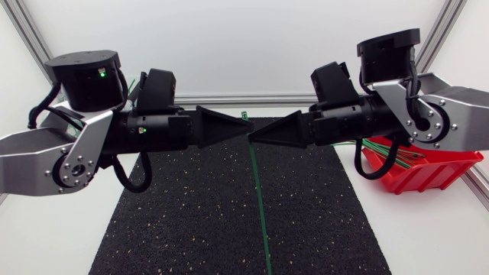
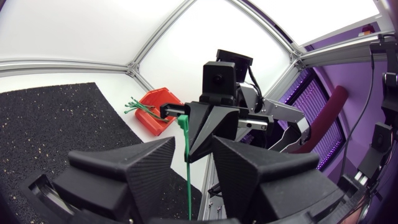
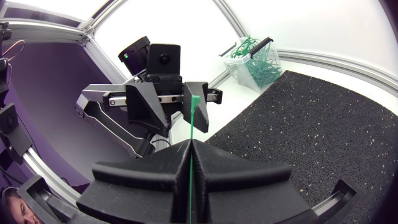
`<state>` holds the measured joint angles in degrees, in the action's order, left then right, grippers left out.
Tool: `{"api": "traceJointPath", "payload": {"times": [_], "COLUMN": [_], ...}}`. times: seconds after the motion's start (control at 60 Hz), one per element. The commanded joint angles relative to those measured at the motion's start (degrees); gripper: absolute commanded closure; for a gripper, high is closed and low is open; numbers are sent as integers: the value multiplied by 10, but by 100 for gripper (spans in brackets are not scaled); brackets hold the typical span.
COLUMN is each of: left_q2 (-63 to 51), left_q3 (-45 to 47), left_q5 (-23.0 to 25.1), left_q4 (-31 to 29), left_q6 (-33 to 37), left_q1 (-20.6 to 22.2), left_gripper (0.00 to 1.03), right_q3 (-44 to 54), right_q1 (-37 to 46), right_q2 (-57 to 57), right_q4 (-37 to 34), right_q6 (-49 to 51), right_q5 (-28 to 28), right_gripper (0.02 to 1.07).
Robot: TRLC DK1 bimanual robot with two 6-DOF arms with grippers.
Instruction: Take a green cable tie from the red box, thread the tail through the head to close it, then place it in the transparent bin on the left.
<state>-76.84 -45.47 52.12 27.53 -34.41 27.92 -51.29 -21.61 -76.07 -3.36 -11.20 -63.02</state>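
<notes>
Threading looks in hand. Right gripper (image 1: 252,137), mid-frame, is clenched on the tie (image 1: 260,206), which runs unlooped to the lower edge. Left gripper (image 1: 247,127) faces it, fingers parted. Next, it likely must grasp near the head (image 1: 244,116).

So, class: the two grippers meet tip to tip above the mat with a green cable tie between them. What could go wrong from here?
1. Only the right gripper looks shut on the cable tie, and the long tail hangs free over the mat, so it may swing or slip out.
2. The left gripper stands open around the tie, tips almost against the right's; a small misjudged move could knock them together or push the tie's head off line.
</notes>
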Motion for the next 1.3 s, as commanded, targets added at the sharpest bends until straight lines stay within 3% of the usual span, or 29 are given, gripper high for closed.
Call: {"api": "traceJointPath", "payload": {"times": [0.0, 0.133, 0.233, 0.383, 0.5, 0.95, 1.083, 1.283], "left_q2": [-10, -12, -11, -10, -11, -6, -2, -3], "left_q3": [-12, -12, -13, -13, -14, -15, -19, -38], "left_q5": [-2, -4, -7, -8, -14, -18, -19, -15], "left_q4": [12, 13, 13, 13, 13, 13, 9, -13], "left_q6": [-15, -18, -21, -24, -29, -39, -41, -46], "left_q1": [-1, -2, -2, -2, -2, -7, -16, -32], "left_gripper": [75, 75, 84, 84, 99, 100, 100, 100], "right_q3": [15, 16, 16, 18, 19, 25, 25, 29], "right_q1": [5, 4, 4, 4, 2, -3, -4, -9], "right_q2": [9, 10, 11, 13, 14, 8, 10, -3], "right_q4": [9, 11, 11, 12, 12, 20, 20, 20], "right_q6": [-15, -15, -15, -15, -15, -13, -11, 12], "right_q5": [-2, -1, -1, 0, 0, 2, 2, 4], "right_gripper": [101, 101, 101, 101, 101, 100, 67, 59]}}
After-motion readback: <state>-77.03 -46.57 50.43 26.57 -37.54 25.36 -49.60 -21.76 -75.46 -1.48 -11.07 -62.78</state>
